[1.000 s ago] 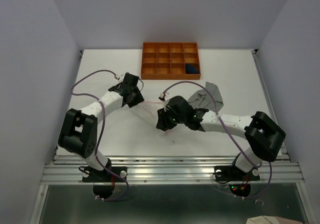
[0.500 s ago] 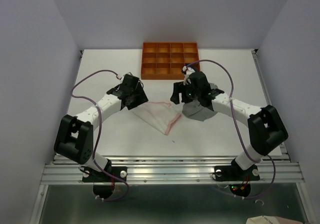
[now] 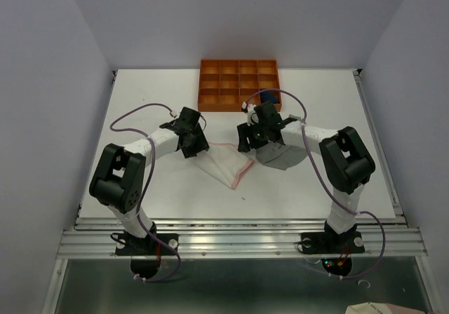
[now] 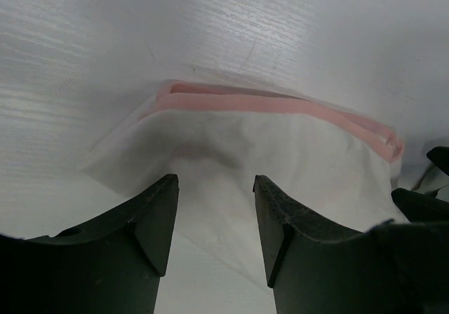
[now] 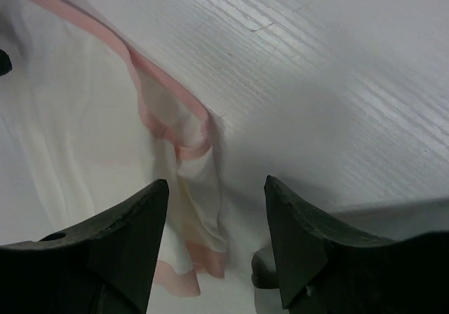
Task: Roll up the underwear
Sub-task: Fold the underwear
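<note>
Fingers (image 4: 151, 216) of the left gripper (image 4: 215, 184) parted to a middling gap, gripping nothing, poised low over one edge of the pale pink-white underwear (image 4: 280, 153). Right gripper (image 5: 215, 184) likewise parted and empty, over the same garment's opposite corner, where the pink trim (image 5: 175, 125) bends and bunches into a small fold. Spread flat between the two grippers, roughly triangular from above, one point towards the arm bases. Just beside its right edge, the grey underwear (image 3: 280, 158), rumpled, partly under the right arm; touching or not, cannot tell. Farther back, the navy underwear (image 3: 269, 97), tucked in the near right compartment of the orange tray (image 3: 202, 86), half hidden behind the right wrist.

Beneath everything, a white table (image 3: 330, 104); around it, plain pale lilac-grey walls (image 3: 238, 19) on three sides; along the near edge, a ribbed metal rail (image 3: 238, 242) carrying both arm bases.

Only from above: tray, navy garment, whole outline of the pale one. Only from the wrists: fine streaky grain in the tabletop, and the trim as a doubled pink band along the garment's edge
</note>
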Motion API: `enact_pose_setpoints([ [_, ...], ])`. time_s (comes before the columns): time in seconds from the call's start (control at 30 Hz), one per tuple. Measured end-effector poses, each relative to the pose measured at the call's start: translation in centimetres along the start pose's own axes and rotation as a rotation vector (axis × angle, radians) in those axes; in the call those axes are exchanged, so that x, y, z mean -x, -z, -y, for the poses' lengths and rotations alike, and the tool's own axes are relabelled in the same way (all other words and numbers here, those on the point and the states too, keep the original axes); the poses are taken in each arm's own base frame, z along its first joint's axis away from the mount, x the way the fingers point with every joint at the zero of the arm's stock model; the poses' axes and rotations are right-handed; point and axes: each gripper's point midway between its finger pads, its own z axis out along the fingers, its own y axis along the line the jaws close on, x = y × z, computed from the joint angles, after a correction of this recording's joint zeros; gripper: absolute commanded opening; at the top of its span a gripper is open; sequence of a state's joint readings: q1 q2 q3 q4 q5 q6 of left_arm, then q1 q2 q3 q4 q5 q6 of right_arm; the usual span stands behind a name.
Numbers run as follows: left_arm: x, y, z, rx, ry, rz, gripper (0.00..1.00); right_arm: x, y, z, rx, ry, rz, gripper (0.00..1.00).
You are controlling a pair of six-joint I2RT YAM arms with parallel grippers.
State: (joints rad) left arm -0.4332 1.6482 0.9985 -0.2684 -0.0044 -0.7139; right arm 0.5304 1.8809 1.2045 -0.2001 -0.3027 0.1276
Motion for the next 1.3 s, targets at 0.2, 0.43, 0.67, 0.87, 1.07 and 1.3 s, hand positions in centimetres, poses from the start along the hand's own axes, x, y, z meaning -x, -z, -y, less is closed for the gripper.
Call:
enact_pose_setpoints([
  [0.2,0.2,-0.8,0.2,0.006,-0.008,-0.008,0.58,-1.2,-0.8,-0.1,0.032,0.007,-0.05,0.58],
  [0.43,0.2,-1.7,0.2,0.016,-0.02,-0.018,0.57,-1.4,-0.8,-0.1,0.031,0.007,-0.055,0.56],
  [0.67,0.2,-1.9,0.3,0.018,-0.032,-0.021,0.57,-0.5,-0.7,1.0,-0.047,-0.036,-0.035,0.57],
  [0.87,0.3,-1.9,0.2,0.018,-0.041,-0.02,0.57,1.7,0.8,0.2,-0.044,-0.032,0.03,0.59],
  [1.07,0.3,-1.9,0.2,0.018,-0.047,-0.02,0.57,3.5,1.8,-1.7,0.023,0.03,0.092,0.63],
  [1.3,0.3,-1.9,0.1,0.019,-0.056,-0.019,0.57,2.1,0.6,-1.9,-0.001,0.076,0.051,0.55],
])
